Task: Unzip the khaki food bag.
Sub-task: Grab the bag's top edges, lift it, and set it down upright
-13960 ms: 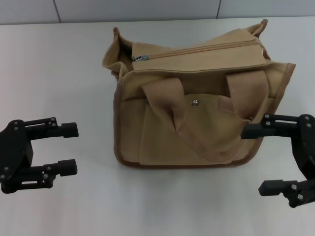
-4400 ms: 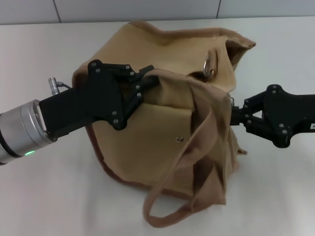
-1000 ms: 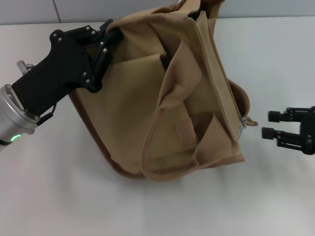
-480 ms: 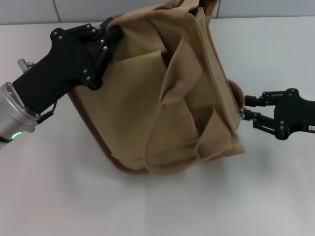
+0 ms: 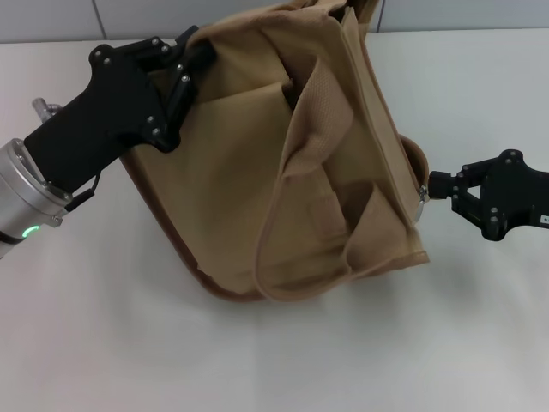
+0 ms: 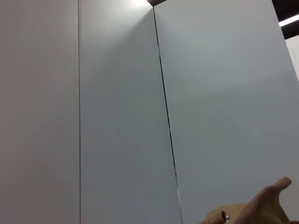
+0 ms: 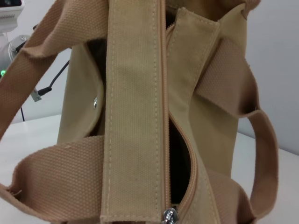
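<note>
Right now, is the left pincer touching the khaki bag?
Touching: in the head view the left pincer is clamped on the khaki bag's upper corner, holding it tilted.

— What colour is the bag?
— Plain khaki tan canvas with no print, with darker brown piping along its bottom edge.
— And the handles?
— The same tan, in a ribbed woven webbing.
— The zipper?
— Tan tape, with a silver pull; the gap it has opened shows dark inside.
— The arms?
— Both the left claw and the right claw are matte black. The left arm has a silver cuff with a small green light.
— The table?
— Plain white, with a pale grey wall at the far side, crossed by thin dark seams.
</note>
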Robot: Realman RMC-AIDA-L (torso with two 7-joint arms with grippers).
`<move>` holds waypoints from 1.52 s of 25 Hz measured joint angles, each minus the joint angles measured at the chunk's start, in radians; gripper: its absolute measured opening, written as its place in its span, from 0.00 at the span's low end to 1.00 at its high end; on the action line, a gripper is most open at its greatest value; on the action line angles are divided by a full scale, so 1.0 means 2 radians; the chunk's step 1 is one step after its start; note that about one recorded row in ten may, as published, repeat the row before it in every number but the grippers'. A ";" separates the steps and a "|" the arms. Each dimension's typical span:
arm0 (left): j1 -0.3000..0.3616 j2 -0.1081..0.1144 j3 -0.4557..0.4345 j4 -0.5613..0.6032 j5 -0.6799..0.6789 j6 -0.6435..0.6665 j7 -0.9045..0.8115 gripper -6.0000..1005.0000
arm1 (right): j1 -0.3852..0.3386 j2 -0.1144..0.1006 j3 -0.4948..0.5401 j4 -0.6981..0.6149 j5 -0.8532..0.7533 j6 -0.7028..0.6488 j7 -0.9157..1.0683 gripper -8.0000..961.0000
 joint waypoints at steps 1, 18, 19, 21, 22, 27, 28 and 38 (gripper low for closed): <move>0.000 0.000 0.000 0.000 0.000 -0.001 0.000 0.05 | 0.000 0.000 0.000 0.000 0.000 0.001 0.000 0.14; 0.008 0.001 0.009 -0.001 -0.002 -0.005 0.000 0.05 | -0.012 -0.030 0.010 0.021 0.076 -0.041 0.024 0.01; 0.011 0.002 0.011 -0.001 -0.002 -0.006 0.000 0.05 | -0.012 -0.036 0.010 0.027 0.084 -0.049 0.028 0.01; 0.018 0.002 0.012 -0.001 -0.002 -0.007 0.000 0.05 | -0.012 -0.047 0.010 0.040 0.101 -0.062 0.034 0.01; 0.020 0.002 0.012 -0.001 -0.002 -0.007 0.000 0.05 | -0.011 -0.050 0.010 0.044 0.108 -0.068 0.036 0.01; 0.038 0.003 0.019 -0.003 0.000 -0.008 -0.009 0.05 | -0.006 -0.058 0.011 0.047 0.117 -0.082 0.049 0.01; 0.040 0.003 0.020 -0.005 0.000 -0.008 -0.014 0.05 | -0.004 -0.058 0.011 0.046 0.117 -0.085 0.052 0.01; 0.055 0.003 0.013 -0.020 -0.003 -0.023 -0.026 0.05 | -0.002 -0.059 0.001 -0.006 0.099 -0.062 0.114 0.09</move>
